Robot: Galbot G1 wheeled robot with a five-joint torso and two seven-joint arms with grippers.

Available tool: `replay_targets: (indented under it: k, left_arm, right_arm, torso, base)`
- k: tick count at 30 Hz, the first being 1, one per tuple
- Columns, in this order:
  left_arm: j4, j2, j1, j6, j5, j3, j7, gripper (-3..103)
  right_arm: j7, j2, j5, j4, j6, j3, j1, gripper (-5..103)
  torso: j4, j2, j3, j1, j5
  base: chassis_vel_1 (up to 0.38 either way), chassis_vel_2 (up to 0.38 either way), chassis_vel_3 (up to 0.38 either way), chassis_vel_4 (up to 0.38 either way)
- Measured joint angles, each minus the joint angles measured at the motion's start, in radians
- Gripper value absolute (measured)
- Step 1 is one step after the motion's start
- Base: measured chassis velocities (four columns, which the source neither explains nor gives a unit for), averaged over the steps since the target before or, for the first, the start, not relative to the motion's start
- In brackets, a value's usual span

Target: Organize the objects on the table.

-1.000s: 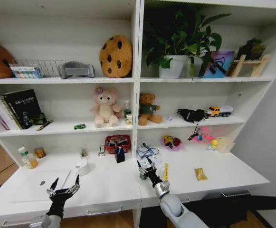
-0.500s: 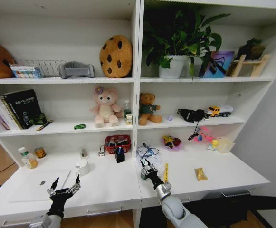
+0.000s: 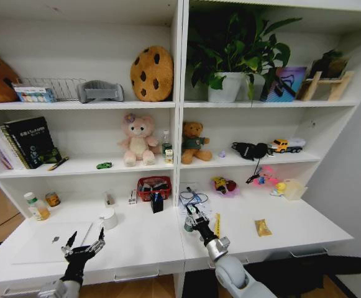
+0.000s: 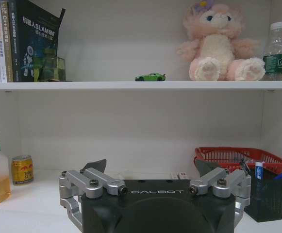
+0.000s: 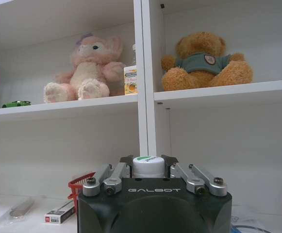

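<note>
Just above the white table (image 3: 279, 214), just right of the centre seam, hangs the small green bottle (image 3: 187, 226); its white-and-green lid (image 5: 148, 165) sits between the fingers of my right gripper (image 3: 192, 219), which is shut on it. A yellow flat strip (image 3: 217, 225) lies just right of the bottle, and a gold snack packet (image 3: 262, 228) lies further right. My left gripper (image 3: 82, 246) hovers open and empty at the table's front left, beside the silver laptop (image 3: 43, 243). The tiny green toy car (image 3: 104, 165) (image 4: 150, 76) is parked on the shelf above.
A white cup (image 3: 108, 218), a black pen holder (image 3: 156, 202) and a red basket (image 3: 154, 185) stand behind the grippers. A bottle (image 3: 36, 207) and a gold tin (image 3: 52, 199) are at far left. Cables (image 3: 192, 197) and toys (image 3: 225, 185) lie at the back right.
My right gripper's fingers closed around the small green bottle and lifted it. The left arm has not moved.
</note>
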Motion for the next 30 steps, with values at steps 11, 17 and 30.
replay_targets:
  k: [11,17,30]
  left_arm:
    - [-0.006,0.001,-0.009,0.001,0.007,0.016,-0.002,100]
    - [-0.020,0.001,-0.003,0.001,0.005,0.010,-0.002,100]
    - [-0.016,-0.001,-0.007,-0.002,-0.007,0.001,0.001,100]
  right_arm:
    - [-0.066,-0.089,-0.068,0.162,0.053,0.112,-0.241,30]
    - [-0.081,-0.089,-0.143,0.216,0.083,0.134,-0.381,30]
    - [-0.105,-0.064,-0.240,0.119,0.150,0.131,-0.468,30]
  torso:
    - [0.0000,0.000,0.000,0.000,-0.0001]
    - [-0.0001,0.000,0.000,0.000,0.0000]
    - [0.0001,0.000,0.000,0.000,-0.0001]
  base:
    - [0.000,0.000,0.000,0.000]
    - [0.000,0.000,0.000,0.000]
    - [0.000,0.000,0.000,0.000]
